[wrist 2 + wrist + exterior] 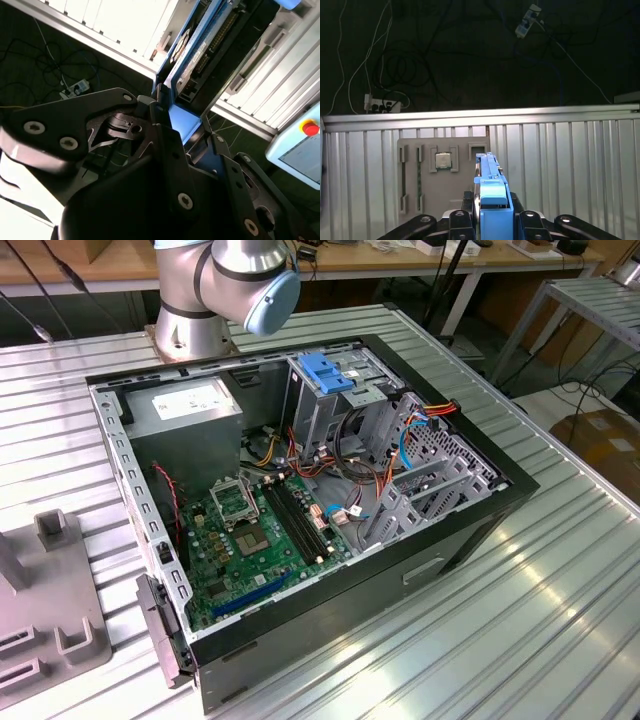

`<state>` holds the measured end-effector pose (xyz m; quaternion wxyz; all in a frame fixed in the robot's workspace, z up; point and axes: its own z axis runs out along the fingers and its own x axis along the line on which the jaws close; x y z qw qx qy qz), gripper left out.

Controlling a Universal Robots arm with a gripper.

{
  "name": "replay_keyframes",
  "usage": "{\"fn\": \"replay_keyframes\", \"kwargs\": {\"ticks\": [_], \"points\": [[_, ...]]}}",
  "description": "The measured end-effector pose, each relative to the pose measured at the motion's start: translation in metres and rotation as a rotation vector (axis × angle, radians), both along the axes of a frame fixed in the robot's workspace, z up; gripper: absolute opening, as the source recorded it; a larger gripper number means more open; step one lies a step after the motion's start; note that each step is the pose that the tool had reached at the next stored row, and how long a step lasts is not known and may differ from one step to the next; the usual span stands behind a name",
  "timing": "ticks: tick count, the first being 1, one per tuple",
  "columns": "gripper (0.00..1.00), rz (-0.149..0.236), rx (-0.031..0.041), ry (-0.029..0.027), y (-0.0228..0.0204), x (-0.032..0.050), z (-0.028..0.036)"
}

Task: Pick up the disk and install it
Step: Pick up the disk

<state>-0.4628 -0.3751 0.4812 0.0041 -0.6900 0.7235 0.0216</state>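
My gripper [492, 222] is shut on the disk [489, 182], which I see edge-on in the first wrist view as a thin dark slab with a blue plastic rail and end tab. In the second wrist view the black fingers [161, 117] clamp the blue end of the disk [195, 55], whose dark body and connector edge reach away from the gripper [182, 132]. The disk is held in the air over the ribbed metal table [560, 165], apart from everything else. In the exterior view the arm [225, 285] rises behind the open computer case [470, 530].
Inside the case are a drive cage with a blue handle [325, 375], a grey power-supply box [185, 405] and the green motherboard [255, 530]. A grey parts fixture [50, 610] lies at the exterior view's left; it holds a processor chip [443, 160]. Cables and a power strip [381, 105] lie on the floor beyond the table edge.
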Motion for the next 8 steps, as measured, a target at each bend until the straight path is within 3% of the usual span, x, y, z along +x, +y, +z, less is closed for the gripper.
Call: {"fn": "replay_keyframes", "kwargs": {"ticks": [8], "points": [[0.37, 0.0, 0.0, 0.0035, 0.0, 0.0002, 0.0085]]}}
